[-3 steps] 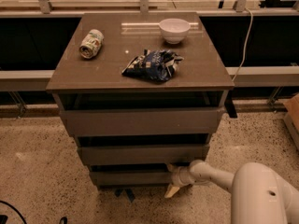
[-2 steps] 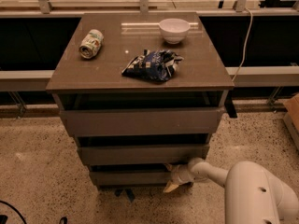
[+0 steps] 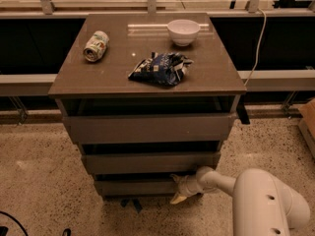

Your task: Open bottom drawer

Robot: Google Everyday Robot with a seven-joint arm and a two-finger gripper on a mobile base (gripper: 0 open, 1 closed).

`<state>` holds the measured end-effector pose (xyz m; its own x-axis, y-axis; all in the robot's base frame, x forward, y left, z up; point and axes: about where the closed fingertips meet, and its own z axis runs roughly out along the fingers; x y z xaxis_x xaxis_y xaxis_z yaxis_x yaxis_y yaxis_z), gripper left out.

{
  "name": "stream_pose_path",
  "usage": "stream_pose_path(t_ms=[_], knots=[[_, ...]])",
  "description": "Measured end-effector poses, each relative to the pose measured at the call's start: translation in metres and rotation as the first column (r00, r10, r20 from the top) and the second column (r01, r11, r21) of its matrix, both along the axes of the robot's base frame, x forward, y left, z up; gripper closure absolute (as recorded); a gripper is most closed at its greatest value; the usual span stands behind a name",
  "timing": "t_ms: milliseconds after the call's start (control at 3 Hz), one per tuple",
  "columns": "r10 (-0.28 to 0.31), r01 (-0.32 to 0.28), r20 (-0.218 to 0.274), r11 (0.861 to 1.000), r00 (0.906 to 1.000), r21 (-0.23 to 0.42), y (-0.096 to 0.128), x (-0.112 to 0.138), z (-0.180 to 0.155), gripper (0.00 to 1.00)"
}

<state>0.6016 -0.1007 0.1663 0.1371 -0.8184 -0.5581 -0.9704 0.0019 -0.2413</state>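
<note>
Speckled stone floor (image 3: 39, 171) across the lower half of the frame, dark window band and metal rail along the top. Centre frame, a grey-brown bench (image 3: 113, 58) with three stacked drawer fronts. On its top: tipped-over can (image 3: 95, 45) at upper left, white bowl (image 3: 183, 31) near the back edge, crumpled dark blue snack bag (image 3: 161, 69) in the middle, all well apart. Below the top, widest drawer front (image 3: 147, 128), then middle drawer front (image 3: 147, 162), each beneath a dark shadowed gap.

Bottom drawer (image 3: 133, 187) lowest of the three, well below centre frame, narrowest-looking, plain flat front with no handle. Only the front panel showing, inside hidden in shadow, so hard to say how far out.

End effector (image 3: 178, 190) at the right end of that front, low and slightly right of centre, touching or just beside the panel's corner. Visible against the drawer, fingers apart, but cannot tell whether partly closed or clamped on the panel. Pale arm (image 3: 266, 200) reaching in from the lower right corner, bulky near segment cut off by the bottom edge.

Small dark shape (image 3: 130, 204) on the floor under the drawer, too dim to identify. White cable (image 3: 257, 38) hanging at upper right, lower end lost behind the bench. Brown box (image 3: 309, 119) clipped by the right edge; black cord (image 3: 10, 220) clipped at the lower left corner.
</note>
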Motion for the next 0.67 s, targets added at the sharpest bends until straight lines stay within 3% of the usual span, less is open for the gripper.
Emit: stream_pose_path(t_ms=[333,667], knots=[[0.034,-0.033,-0.035,0.999,0.9988,0.016,0.0077,-0.0215,-0.0046,0.3],[0.041,-0.041,-0.036,0.999,0.9985,0.02,0.008,-0.0266,-0.0024,0.3]])
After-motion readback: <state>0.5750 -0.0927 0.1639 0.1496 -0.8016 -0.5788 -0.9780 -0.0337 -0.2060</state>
